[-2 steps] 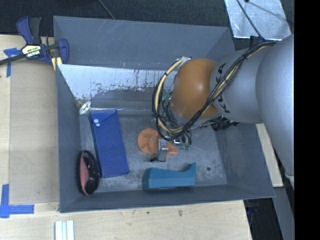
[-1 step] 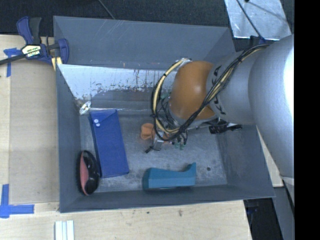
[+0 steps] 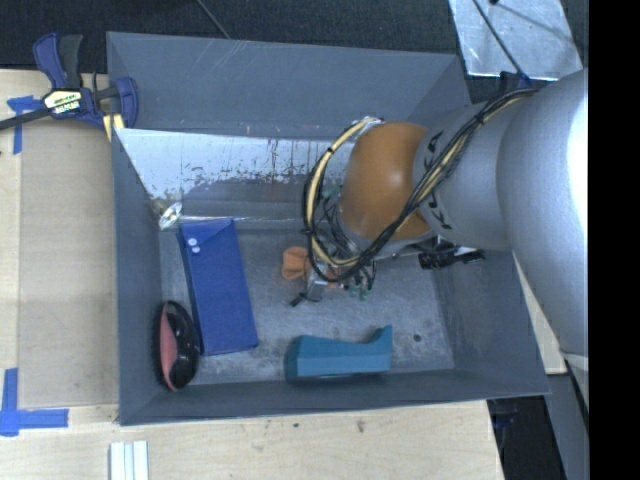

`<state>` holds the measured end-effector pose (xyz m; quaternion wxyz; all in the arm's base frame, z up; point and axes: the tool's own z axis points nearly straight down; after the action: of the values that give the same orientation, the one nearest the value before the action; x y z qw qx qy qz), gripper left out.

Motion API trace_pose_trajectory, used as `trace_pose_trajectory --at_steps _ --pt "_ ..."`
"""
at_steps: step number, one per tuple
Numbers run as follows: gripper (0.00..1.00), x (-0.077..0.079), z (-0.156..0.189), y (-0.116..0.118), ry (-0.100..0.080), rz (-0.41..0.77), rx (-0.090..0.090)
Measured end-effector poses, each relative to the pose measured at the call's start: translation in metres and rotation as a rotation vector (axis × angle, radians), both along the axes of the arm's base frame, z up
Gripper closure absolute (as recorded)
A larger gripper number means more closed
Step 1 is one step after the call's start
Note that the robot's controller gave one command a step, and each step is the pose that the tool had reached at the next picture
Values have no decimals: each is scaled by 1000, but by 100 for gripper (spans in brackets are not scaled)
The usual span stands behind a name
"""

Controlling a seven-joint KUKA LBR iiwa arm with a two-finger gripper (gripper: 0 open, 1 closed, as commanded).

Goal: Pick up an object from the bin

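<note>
in grey bin (image 3: 300, 88), hand (image 3: 320, 286) beside roundish orange lump (image 3: 294, 260)

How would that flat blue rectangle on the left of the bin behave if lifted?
The blue rectangle lies flat on the bin floor, so its edges probably offer little to grip. It looks thin, so likely light, and may droop if lifted by one end. Being flat, it should slide, not roll, when pushed.
</note>
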<state>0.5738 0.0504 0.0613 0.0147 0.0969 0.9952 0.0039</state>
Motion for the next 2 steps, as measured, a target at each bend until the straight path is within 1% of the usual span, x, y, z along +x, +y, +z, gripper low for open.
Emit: trace_pose_trajectory --at_steps 1,2 --pt "100 -1 4 0 11 -5 -1" --pt "100 -4 21 -1 29 -2 -4"
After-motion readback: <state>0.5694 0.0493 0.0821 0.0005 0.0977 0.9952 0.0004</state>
